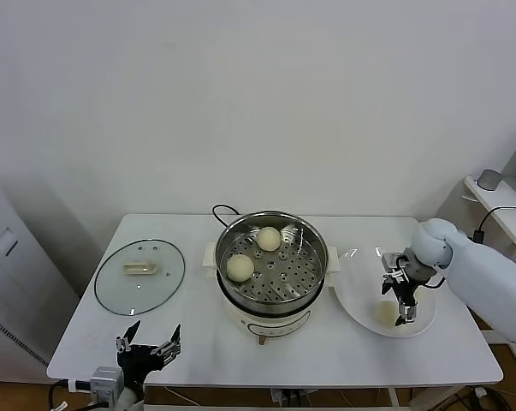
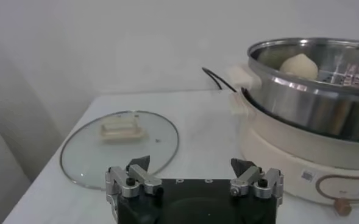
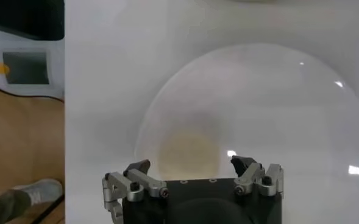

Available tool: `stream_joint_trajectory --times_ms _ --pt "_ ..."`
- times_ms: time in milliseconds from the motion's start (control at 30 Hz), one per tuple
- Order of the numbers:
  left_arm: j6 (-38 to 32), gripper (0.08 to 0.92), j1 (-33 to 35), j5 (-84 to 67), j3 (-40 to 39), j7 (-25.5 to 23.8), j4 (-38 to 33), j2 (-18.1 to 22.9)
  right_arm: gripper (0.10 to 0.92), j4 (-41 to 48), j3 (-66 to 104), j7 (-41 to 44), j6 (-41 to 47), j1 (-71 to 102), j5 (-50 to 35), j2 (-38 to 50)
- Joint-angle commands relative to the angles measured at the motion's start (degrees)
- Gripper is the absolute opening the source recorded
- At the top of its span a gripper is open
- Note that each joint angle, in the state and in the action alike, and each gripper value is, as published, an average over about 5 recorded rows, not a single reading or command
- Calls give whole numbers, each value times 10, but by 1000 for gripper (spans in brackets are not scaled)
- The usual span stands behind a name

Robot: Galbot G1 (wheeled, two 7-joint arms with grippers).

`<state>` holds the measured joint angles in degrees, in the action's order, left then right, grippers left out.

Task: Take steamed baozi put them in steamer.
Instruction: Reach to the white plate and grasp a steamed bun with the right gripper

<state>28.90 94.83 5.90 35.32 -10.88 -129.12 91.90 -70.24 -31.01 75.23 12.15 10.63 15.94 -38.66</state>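
Observation:
The steamer [image 1: 272, 261] stands mid-table, a shiny perforated basket on a white pot base. Two steamed baozi lie in it, one at the back [image 1: 269, 239] and one at the front left [image 1: 240, 267]. A third baozi [image 1: 384, 313] rests on the white plate [image 1: 356, 278] to the right. My right gripper [image 1: 400, 306] hangs open just above that bun. In the right wrist view the bun [image 3: 188, 152] lies below and between the spread jaws of the gripper [image 3: 191, 164]. My left gripper [image 1: 146, 347] is open and empty, held above the table's front left part.
A round glass lid [image 1: 139, 276] with a cream handle lies flat on the table's left side, also in the left wrist view [image 2: 119, 146]. The pot's black cord [image 1: 221, 211] runs off behind the steamer. A side table [image 1: 497, 193] stands at the far right.

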Motion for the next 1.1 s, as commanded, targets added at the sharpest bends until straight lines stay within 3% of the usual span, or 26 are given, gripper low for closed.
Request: stream_joint_trajectory --times_ms 33,700,1100 --pt "-1 823 0 -1 1 0 3 -1 823 18 15 -17 -1 22 14 -16" --pt "-2 823 -2 0 2 1 11 1 810 33 29 -17 -1 32 27 -19" --pt "-2 823 -4 0 0 1 12 2 535 29 36 -9 1 15 16 -5"
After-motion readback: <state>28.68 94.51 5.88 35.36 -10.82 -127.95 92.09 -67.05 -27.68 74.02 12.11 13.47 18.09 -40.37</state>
